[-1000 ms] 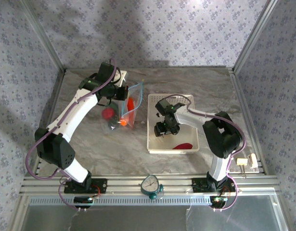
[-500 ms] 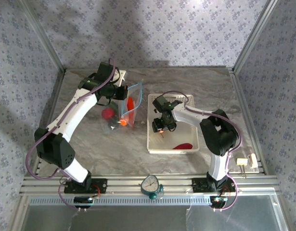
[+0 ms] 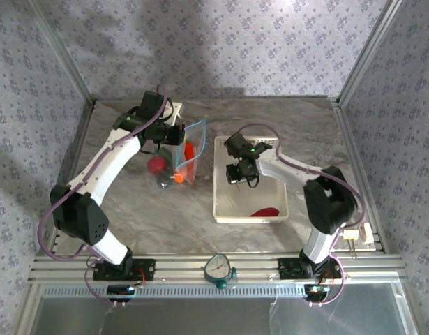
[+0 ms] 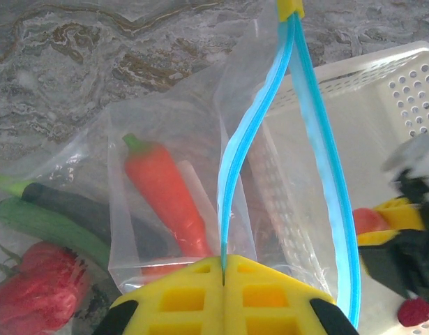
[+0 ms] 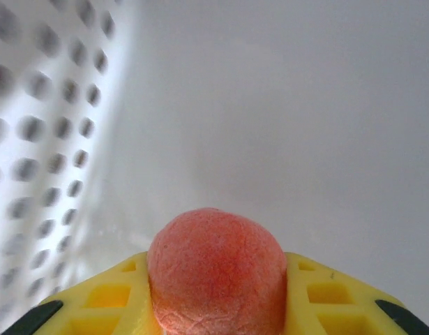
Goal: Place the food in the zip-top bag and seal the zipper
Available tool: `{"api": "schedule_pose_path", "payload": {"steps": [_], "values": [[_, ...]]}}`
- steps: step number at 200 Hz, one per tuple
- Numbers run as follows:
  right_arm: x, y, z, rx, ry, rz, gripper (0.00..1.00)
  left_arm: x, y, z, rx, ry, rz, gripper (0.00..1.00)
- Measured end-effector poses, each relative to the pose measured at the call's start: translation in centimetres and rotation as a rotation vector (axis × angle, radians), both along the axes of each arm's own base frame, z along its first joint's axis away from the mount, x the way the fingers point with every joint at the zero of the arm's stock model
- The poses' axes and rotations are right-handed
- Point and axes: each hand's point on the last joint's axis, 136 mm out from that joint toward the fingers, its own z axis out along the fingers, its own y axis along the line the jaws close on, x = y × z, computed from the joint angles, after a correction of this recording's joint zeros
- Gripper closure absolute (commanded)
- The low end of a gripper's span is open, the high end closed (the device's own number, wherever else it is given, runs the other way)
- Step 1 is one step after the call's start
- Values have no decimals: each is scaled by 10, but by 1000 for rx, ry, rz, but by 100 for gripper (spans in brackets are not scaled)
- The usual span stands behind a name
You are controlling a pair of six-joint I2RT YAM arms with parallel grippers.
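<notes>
- We see the left gripper (image 4: 223, 276) pressed together on the light-blue zipper (image 4: 236, 157) of the zip-top bag (image 4: 158, 132), whose mouth stands open just beside the white basket (image 3: 224, 209).
- A toy red pepper lies inside the bag.
- The right gripper (image 3: 239, 174) pinches a round orange-red toy fruit (image 5: 215, 269) over the basket.

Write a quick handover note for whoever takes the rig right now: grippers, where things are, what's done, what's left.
Left gripper: shut on the bag at its zipper, with the mouth held open.
Right gripper: shut on a round fruit, low in the basket.
Done: red pepper is in the bag.
Left: bag the round fruit and the red piece lying in the basket, then seal the zipper.
</notes>
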Motion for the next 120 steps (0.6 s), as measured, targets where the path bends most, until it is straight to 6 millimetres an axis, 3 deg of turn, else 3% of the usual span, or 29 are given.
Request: {"api": "schedule_pose_path", "payload": {"steps": [33,48,68,93,120], "values": [[22,11,93,168,-259,-23,67,0,-3,1,-13,0,-9,100],[32,25,138,269,-390,-16,67,-1,-4,2,-19,3,-11,100],[39,49,181,380,-518,12,67,-1,-4,2,-26,3,-10,100],[41,78,208,475,-610,51,67,-1,-5,2,-32,6,-12,100],[48,107,213,523,-648,77,67,-2,-7,3,-42,12,-12,100]]}}
